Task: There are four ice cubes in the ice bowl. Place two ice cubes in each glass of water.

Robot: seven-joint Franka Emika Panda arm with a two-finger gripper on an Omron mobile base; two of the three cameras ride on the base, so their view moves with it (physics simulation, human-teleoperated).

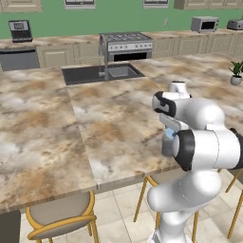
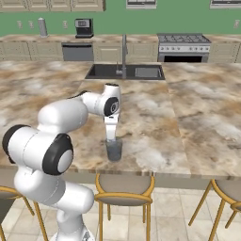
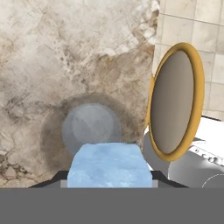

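In the hand view the ice cube (image 3: 109, 164) is cut off below by the gripper's grey housing and covers the near rim of the glass (image 3: 91, 127) beneath it; the gripper fingers (image 3: 50, 183) show as mere dark slivers beside the cube. In the left base view the arm's own links hide part of the gripper and all but a blue speck of the cube (image 1: 169, 134). On the surface at the right edge, a potted plant (image 1: 236, 73) is partly cropped.

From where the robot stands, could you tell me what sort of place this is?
A home kitchen, by the look of it: a sink set in a marble-patterned island counter, a stove against the green back wall, and stools tucked beneath.
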